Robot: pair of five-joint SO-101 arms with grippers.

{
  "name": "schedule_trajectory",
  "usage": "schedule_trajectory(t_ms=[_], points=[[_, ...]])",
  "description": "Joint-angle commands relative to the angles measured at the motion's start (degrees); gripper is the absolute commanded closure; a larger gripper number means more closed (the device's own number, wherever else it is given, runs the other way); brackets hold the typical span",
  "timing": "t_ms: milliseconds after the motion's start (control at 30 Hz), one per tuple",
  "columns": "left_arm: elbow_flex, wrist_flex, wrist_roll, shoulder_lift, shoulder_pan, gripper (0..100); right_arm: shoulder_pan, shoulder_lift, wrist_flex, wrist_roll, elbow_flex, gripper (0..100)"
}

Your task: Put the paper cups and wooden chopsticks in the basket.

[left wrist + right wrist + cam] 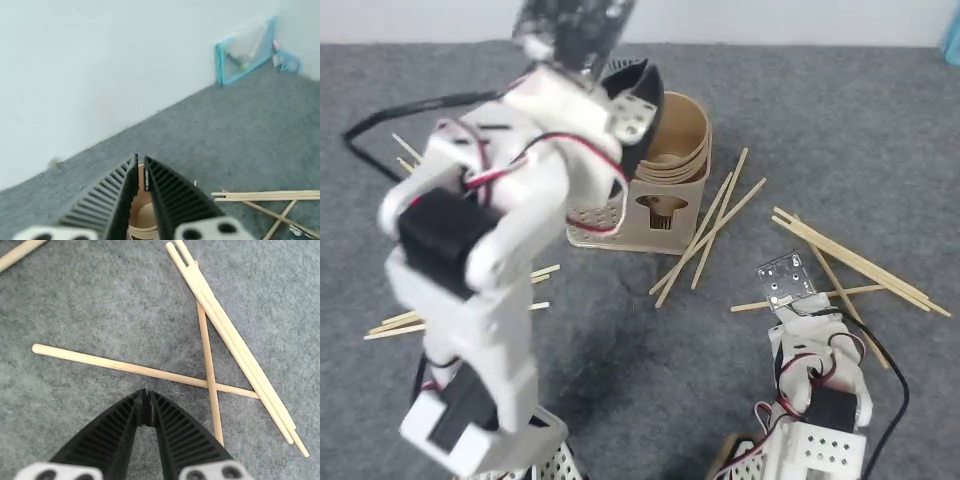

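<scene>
Hovering over the basket (665, 212), my left tool (141, 164) sits at the rim of the nested paper cups (678, 135); I cannot tell if it grips. My right tool (145, 392) is clenched empty, a wooden chopstick (125, 366) lying crosswise just beyond its tips on the carpet (620, 330).

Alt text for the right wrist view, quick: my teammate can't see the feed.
The right gripper, fingers shut, points at grey carpet just short of one wooden chopstick lying across in front of it. Four more chopsticks cross that one near its far end, three of them side by side.
</scene>
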Motion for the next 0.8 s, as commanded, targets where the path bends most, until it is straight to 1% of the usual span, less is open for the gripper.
schedule_trajectory(t_ms=[0, 167, 267, 433, 500, 600, 767], points=[[3.03, 0.53, 1.05, -4.13, 0.44, 99, 0.13, -0.04, -0.57, 1.14, 0.62, 99.1], [17.54, -0.44, 0.97, -12.48, 0.53, 99, 0.13, -0.04, -0.57, 1.14, 0.62, 99.1], [29.49, -6.07, 0.97, -21.19, 0.35, 99, 0.13, -0.04, -0.57, 1.14, 0.62, 99.1], [55.96, -24.88, 1.05, -34.64, 0.00, 98, 0.13, -0.04, -0.57, 1.14, 0.62, 99.1], [64.57, -32.79, 1.32, -39.03, 0.00, 98, 0.13, -0.04, -0.57, 1.14, 0.62, 99.1], [73.54, -43.43, 1.41, -42.81, 0.00, 98, 0.13, -0.04, -0.57, 1.14, 0.62, 99.1], [85.14, -59.52, 1.41, -42.29, 0.00, 99, 0.13, -0.04, -0.57, 1.14, 0.62, 99.1]])
